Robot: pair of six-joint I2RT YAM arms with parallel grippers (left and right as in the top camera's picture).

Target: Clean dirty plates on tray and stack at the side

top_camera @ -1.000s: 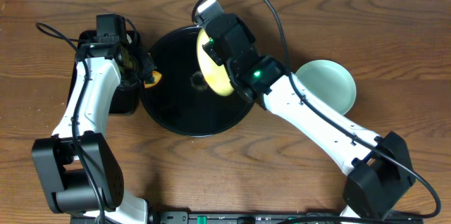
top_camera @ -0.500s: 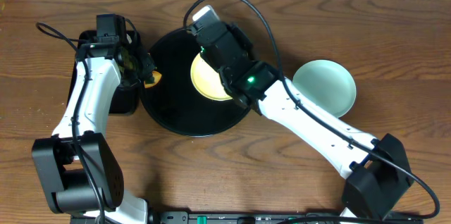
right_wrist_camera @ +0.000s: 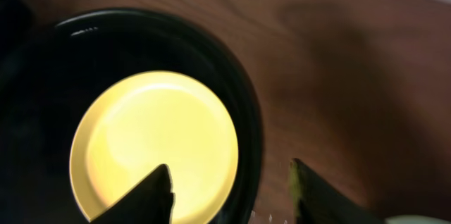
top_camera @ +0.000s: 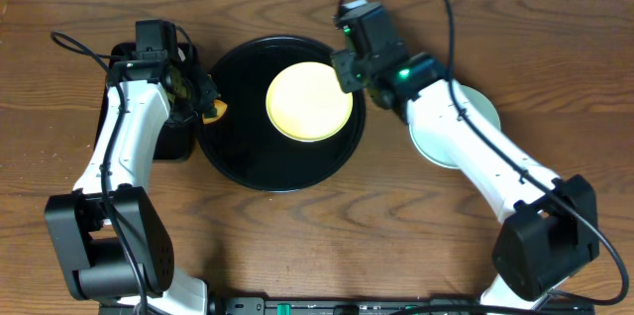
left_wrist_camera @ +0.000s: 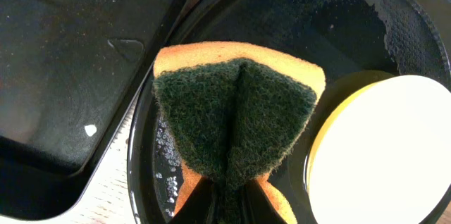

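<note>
Yellow plate (top_camera: 309,102) lies flat in your black tray (top_camera: 238,152), seemingly set for scrubbing, with your right hand (right_wrist_camera: 231,182) parted and empty above its right edge while your left hand (left_wrist_camera: 224,199) pinches the folded sponge (left_wrist_camera: 236,118) at the tray's left rim, ready to wipe

Wooden table (top_camera: 297,246): round black tray (top_camera: 238,161), rectangular tray (top_camera: 181,140), blue-green plate (top_camera: 426,145).
</note>
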